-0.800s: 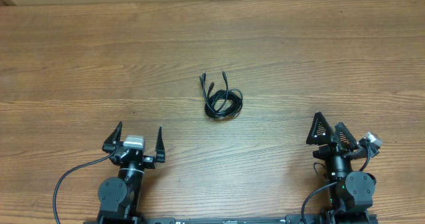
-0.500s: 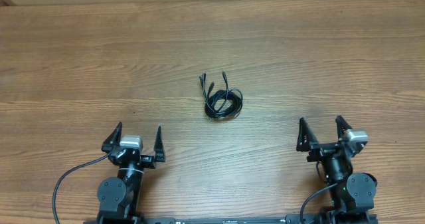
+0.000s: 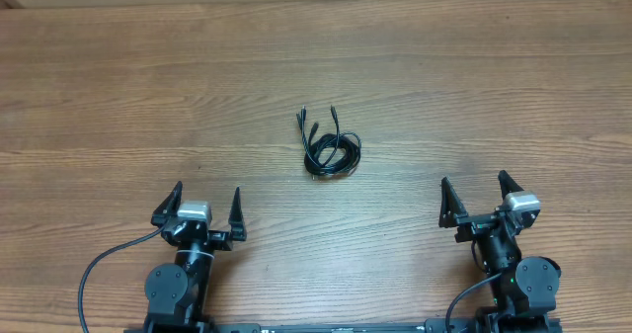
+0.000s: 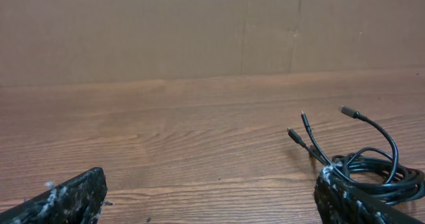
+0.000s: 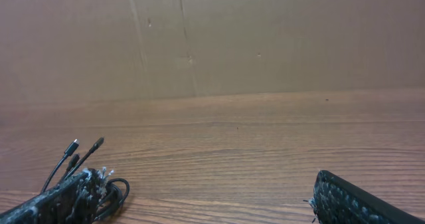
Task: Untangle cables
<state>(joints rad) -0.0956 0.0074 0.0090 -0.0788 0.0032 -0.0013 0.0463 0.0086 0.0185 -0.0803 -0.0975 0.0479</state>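
Several thin black cables (image 3: 329, 147) lie in 1 small tangle near the middle of the wooden table (image 3: 118, 96), touching nothing else. The looped part of the bundle sits on the side nearer the robot, and 3 plug ends fan out from it on the far side, so its long axis runs roughly from near to far, away from both arm bases. The loops overlap too closely to tell which cord crosses over which. Both arms are well apart from the tangle, back near the table's near edge. The left gripper (image 3: 207, 195) has its jaws spread wide with nothing between them, and the cables lie ahead of it and off to its right; in the left wrist view the coil is partly hidden behind that gripper's right-hand finger. The right gripper (image 3: 474, 183) is likewise spread wide and empty, with the cables ahead and off to its left, the coil peeking out behind its left-hand finger in the right wrist view. From overhead the left gripper looks slightly the nearer of the 2, though the margin is small. My judgement is that untangling has not begun, and that the first reach must go forward and inward, each arm angling toward the centre, probably with 1 pinning the coil while the other draws a plug end outward along that axis.
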